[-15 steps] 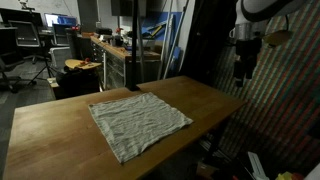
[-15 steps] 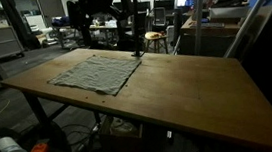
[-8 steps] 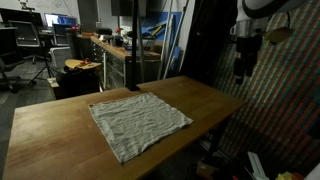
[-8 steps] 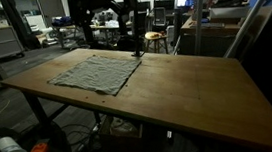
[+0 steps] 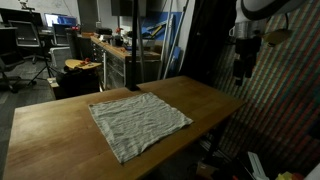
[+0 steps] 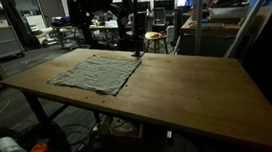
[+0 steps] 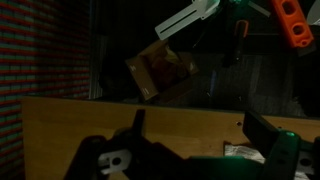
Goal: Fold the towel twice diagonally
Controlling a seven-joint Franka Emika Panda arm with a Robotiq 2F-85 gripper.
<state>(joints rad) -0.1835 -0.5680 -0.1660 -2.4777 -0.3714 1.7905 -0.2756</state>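
Wooden tabletop (image 5: pixel 45 125) holds the spread towel (image 5: pixel 138 122); cluttered workbench (image 5: pixel 110 48) behind.

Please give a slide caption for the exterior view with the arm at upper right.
Unfolded towel lies flat on the wooden table; open gripper hangs high, clear of it.

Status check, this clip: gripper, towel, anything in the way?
Gripper raised near the edge of the table, jaws open, empty. Towel flat, unfolded. Nothing on it, path clear.
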